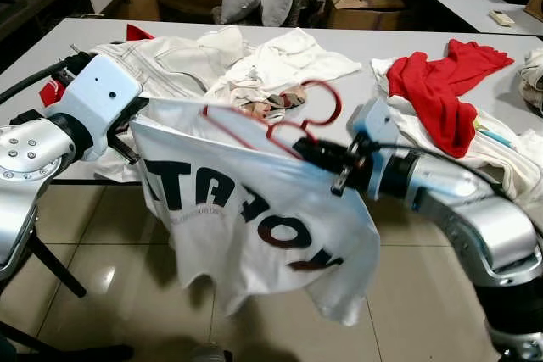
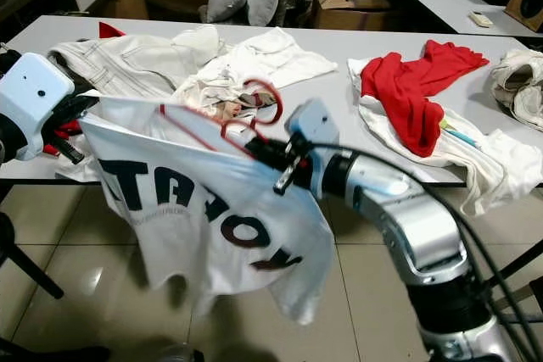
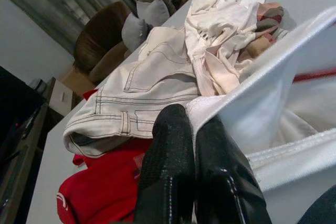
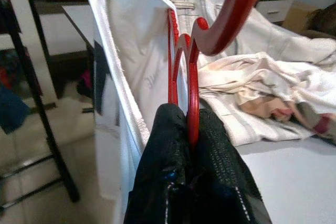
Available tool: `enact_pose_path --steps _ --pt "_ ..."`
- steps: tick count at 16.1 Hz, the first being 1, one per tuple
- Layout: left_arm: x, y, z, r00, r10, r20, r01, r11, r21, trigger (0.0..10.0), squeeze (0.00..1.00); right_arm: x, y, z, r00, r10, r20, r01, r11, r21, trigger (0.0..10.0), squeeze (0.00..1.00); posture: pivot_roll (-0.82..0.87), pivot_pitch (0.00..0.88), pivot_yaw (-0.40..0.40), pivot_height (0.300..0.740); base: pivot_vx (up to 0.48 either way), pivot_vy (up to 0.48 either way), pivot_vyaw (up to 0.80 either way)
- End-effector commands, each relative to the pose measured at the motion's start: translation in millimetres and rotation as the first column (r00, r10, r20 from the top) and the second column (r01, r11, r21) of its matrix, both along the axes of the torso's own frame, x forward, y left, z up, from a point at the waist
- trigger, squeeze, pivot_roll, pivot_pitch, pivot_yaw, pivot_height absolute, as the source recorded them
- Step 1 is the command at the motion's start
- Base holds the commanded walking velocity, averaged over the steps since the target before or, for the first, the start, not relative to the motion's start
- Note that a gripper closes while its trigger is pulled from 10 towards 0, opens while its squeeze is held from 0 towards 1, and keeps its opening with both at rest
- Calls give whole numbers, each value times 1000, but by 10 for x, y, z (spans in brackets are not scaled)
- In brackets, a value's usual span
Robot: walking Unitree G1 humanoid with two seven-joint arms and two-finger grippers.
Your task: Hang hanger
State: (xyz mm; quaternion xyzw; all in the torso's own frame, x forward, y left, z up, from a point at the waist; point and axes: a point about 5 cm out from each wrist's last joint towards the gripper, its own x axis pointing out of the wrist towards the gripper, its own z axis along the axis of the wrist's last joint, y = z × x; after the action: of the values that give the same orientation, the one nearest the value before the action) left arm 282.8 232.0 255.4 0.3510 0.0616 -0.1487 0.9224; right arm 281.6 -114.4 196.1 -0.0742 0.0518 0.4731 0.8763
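Note:
A white T-shirt (image 1: 254, 218) with black and dark red letters hangs in the air in front of the table, stretched between my two grippers. A red hanger (image 1: 293, 120) sits inside its neck, hook up. My right gripper (image 1: 310, 152) is shut on the red hanger (image 4: 193, 98) below the hook, with the shirt's collar beside its fingers. My left gripper (image 1: 136, 129) is shut on the shirt's shoulder edge (image 3: 220, 114) at the left.
The grey table (image 1: 356, 44) behind carries a pile of white and cream clothes (image 1: 221, 61), a red garment (image 1: 441, 82) at the right and a red cloth (image 3: 100, 192) under the cream jeans. A black stand leg (image 1: 51, 264) crosses the tiled floor at the left.

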Motion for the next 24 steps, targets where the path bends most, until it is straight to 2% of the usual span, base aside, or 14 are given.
enact_pose_path --steps 1,3,4,5,6,7,8,10,12,13,14,19,22,24 --pt "15 45 96 998 30 47 -31 1000 7 0 0 7 -39 50 1000 -14 11 14 1000 17 10000 0 53 0 23 740 0 0 0" --pt "29 49 138 996 37 77 -36 999 -6 0 0 -30 -10 63 999 34 24 -34 999 7 10000 0 52 0 23 740 0 0 0" --pt "44 28 159 996 28 89 -27 1000 -16 0 0 -87 6 -1 996 93 7 -93 994 -62 10000 0 52 0 22 740 0 0 0" --pt "59 -2 183 995 16 98 -14 1000 -22 0 0 -174 -16 -182 986 162 -35 -166 956 -243 10000 0 51 0 22 740 0 0 0" --pt "80 -27 211 994 6 111 -3 1000 -24 0 0 -227 -34 -284 978 196 -64 -206 933 -295 10000 0 53 0 20 740 0 0 0" --pt "93 -40 224 993 -1 114 3 1000 -23 0 0 -258 -9 -263 972 224 -64 -233 939 -252 10000 0 56 0 19 740 0 0 0" --pt "100 -60 220 994 -17 107 20 1000 -21 0 0 -248 36 -144 974 223 -23 -224 959 -174 10000 0 55 0 21 740 0 0 0" --pt "102 -107 184 995 -53 81 55 998 -24 0 0 -169 66 17 984 174 35 -171 983 -71 10000 0 54 0 27 740 0 0 0" --pt "96 -158 125 995 -89 41 90 996 -20 0 0 -124 93 114 986 148 75 -148 989 -12 10000 0 54 0 28 740 0 0 0" --pt "93 -208 109 993 -113 28 113 993 -27 0 0 -17 110 103 995 59 77 -58 998 -15 10000 0 54 0 28 740 0 0 0" --pt "93 -220 110 993 -117 28 118 993 -28 0 0 10 118 89 996 38 74 -37 999 -21 10000 0 54 0 28 740 0 0 0" --pt "152 -237 197 992 -114 56 117 992 -42 0 0 -2 306 -17 993 115 35 -113 992 -57 10000 0 68 0 16 740 0 0 0" --pt "157 -298 232 989 -145 42 147 988 -55 0 0 90 338 -108 998 62 9 -60 993 -105 10000 0 69 0 19 740 0 0 0" --pt "124 -380 217 981 -196 3 196 977 -79 0 0 153 363 -118 1000 21 1 -20 995 -95 10000 0 68 0 23 740 0 0 0"
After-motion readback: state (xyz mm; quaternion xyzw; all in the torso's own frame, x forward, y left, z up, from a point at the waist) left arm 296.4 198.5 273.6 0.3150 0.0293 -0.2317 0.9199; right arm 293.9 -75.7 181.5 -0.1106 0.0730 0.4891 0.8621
